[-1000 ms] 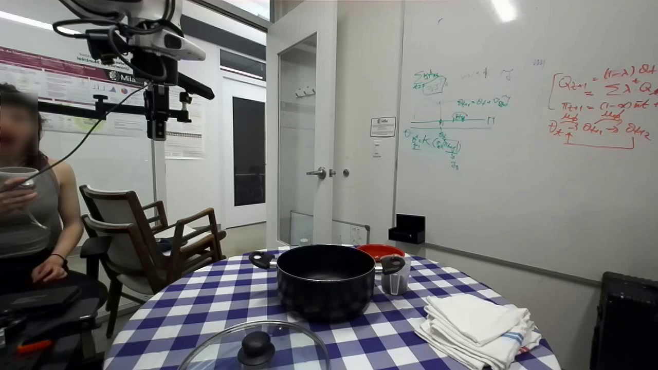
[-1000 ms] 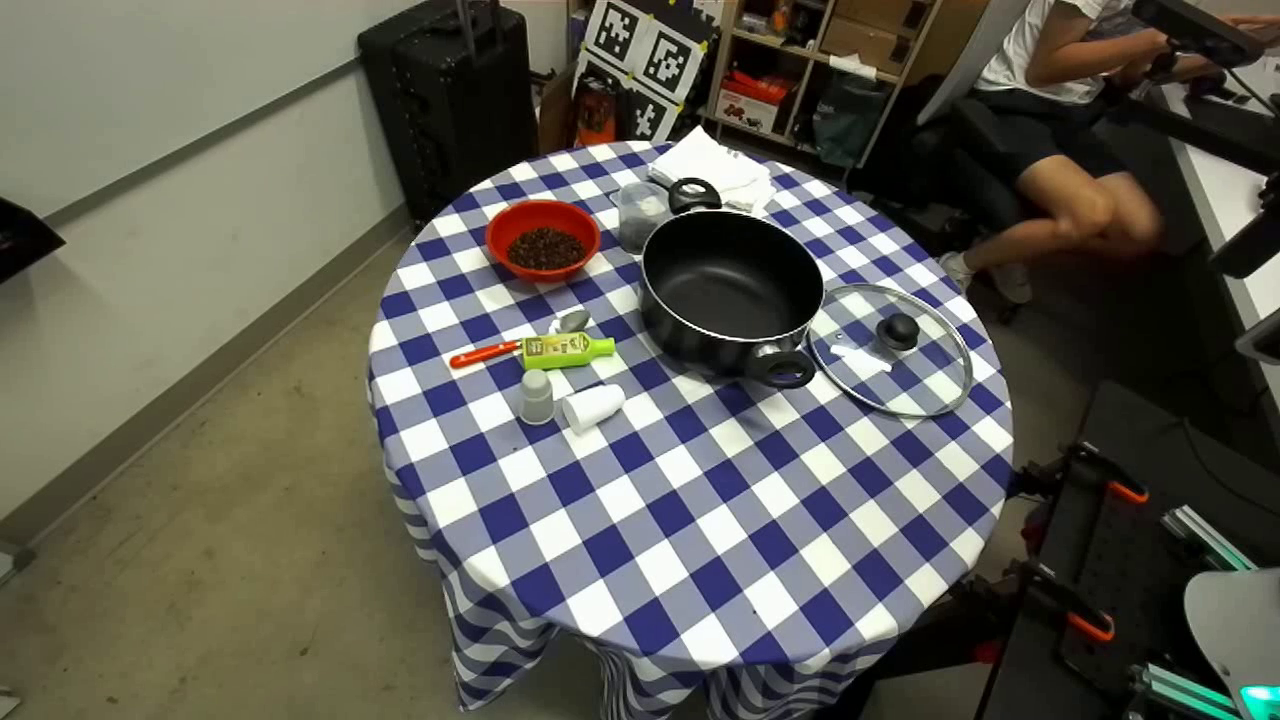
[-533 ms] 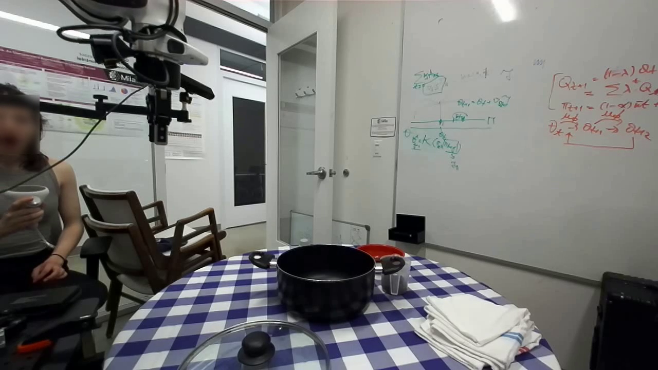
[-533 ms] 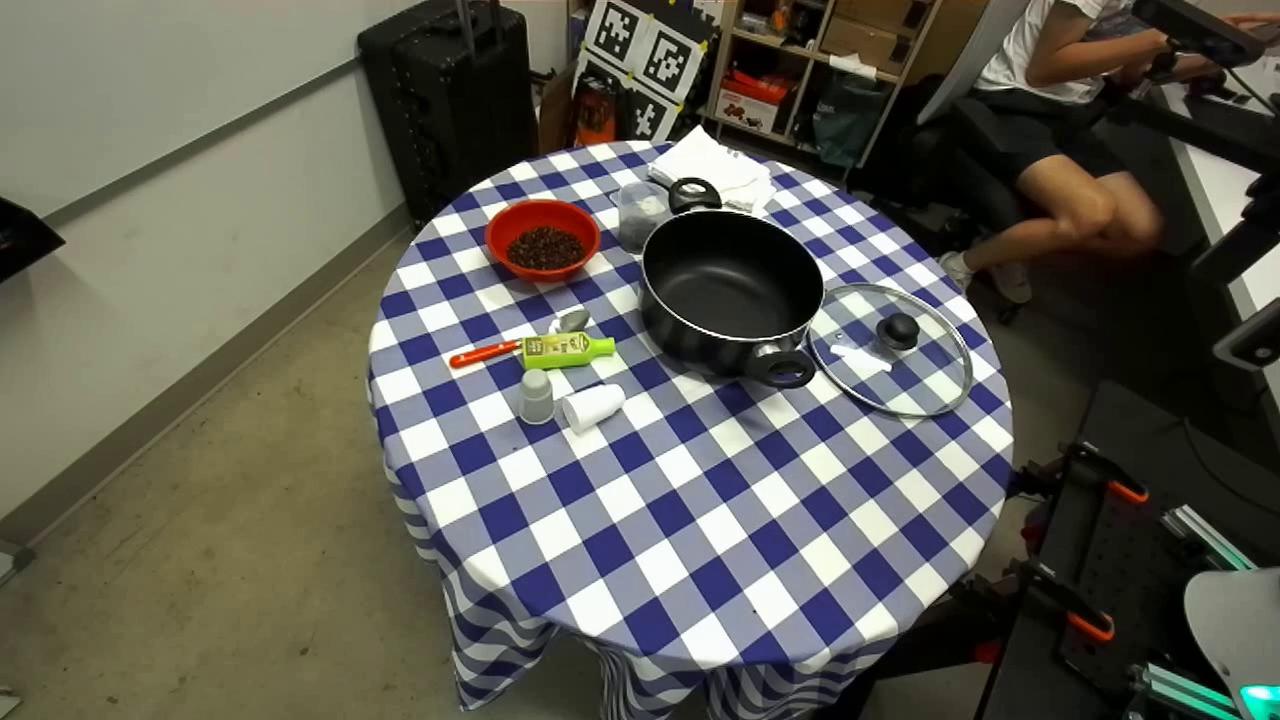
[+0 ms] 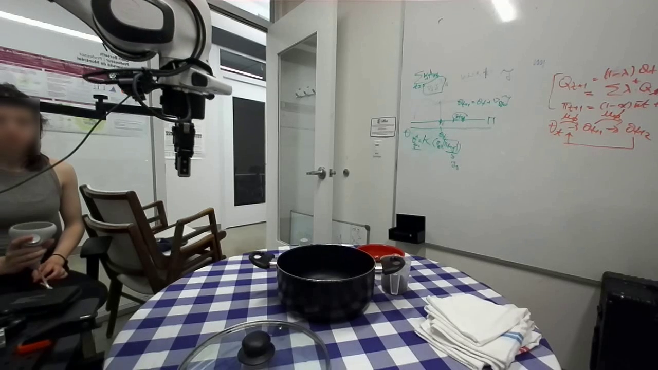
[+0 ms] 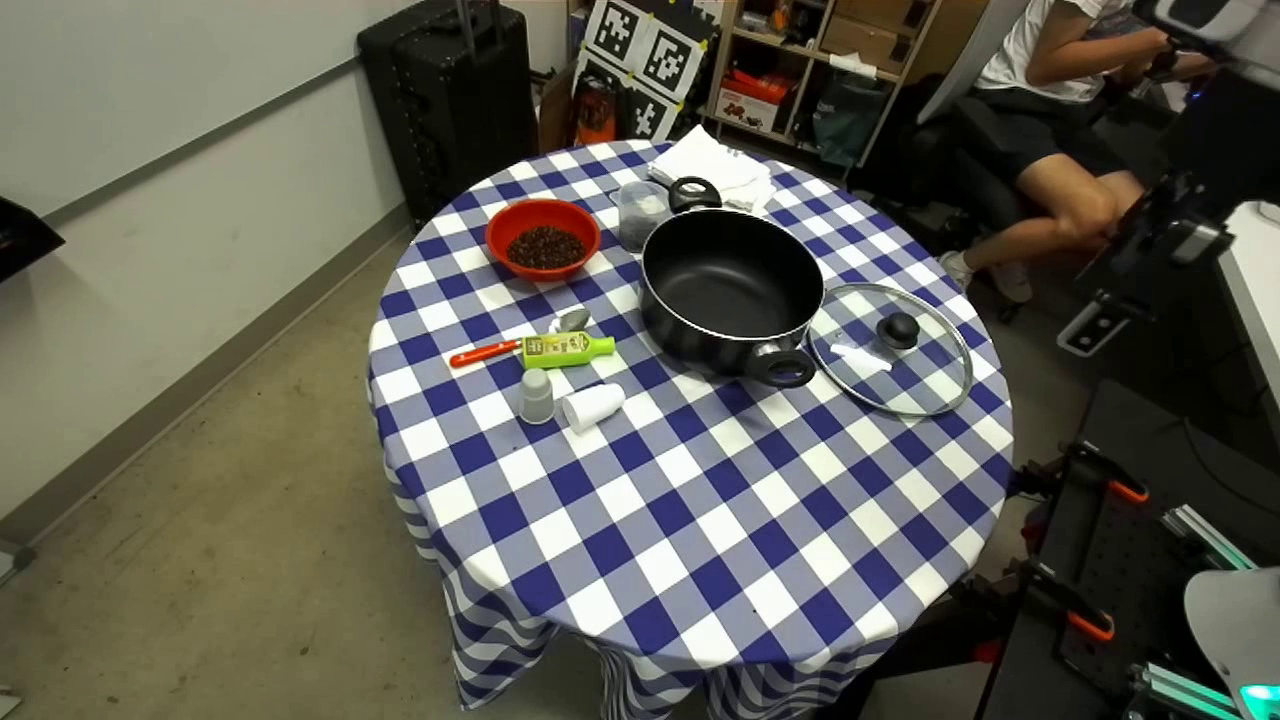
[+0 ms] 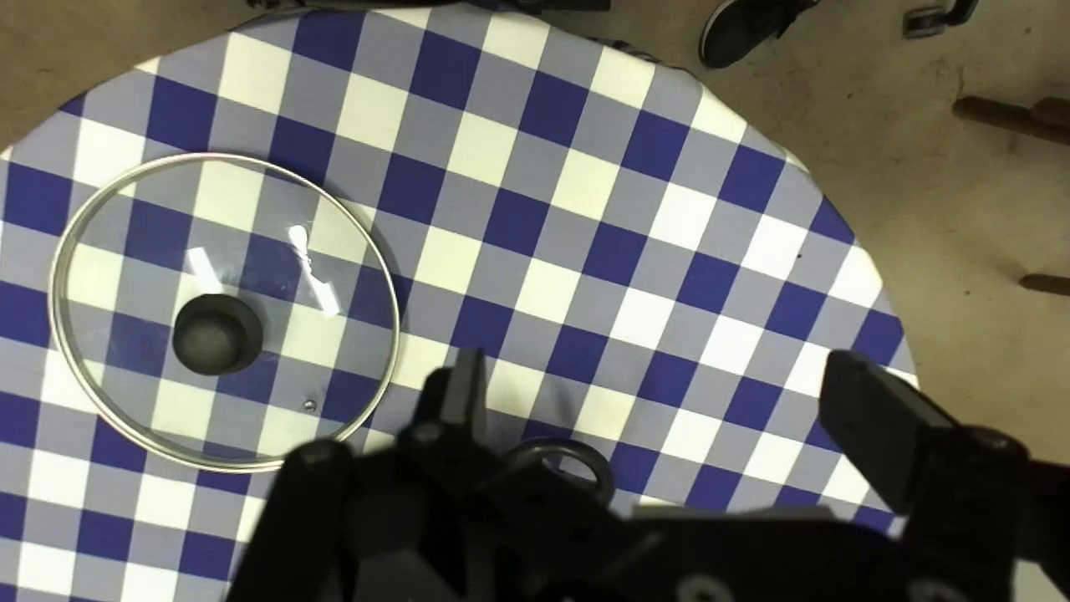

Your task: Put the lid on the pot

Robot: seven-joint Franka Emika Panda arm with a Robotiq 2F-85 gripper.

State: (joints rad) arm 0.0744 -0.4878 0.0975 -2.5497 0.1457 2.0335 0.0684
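Note:
The lid is a round clear glass lid with a metal rim and black knob. It lies flat on the checked cloth beside the pot in both exterior views [image 5: 256,349] [image 6: 899,331] and at the left of the wrist view [image 7: 219,334]. The pot is wide and black, with two handles, uncovered and upright [image 5: 326,295] [image 6: 730,285]. In the wrist view only one pot handle [image 7: 577,456] shows; my gripper hides the rest. My gripper [image 7: 650,368] is open and empty. In both exterior views it hangs high, off the table's edge [image 5: 183,169] [image 6: 1095,325], apart from lid and pot.
A red bowl [image 6: 543,235] of dark bits and a clear cup [image 6: 640,215] stand by the pot. Folded white towels [image 5: 475,329] lie near the edge. A green bottle [image 6: 565,351], a red-handled spoon [image 6: 485,354] and two small cups [image 6: 594,407] lie nearby. A person [image 5: 36,205] sits close.
My gripper has moved lower and to the right in an exterior view, and has come into sight at the right edge of an exterior view. The lid and pot have not moved.

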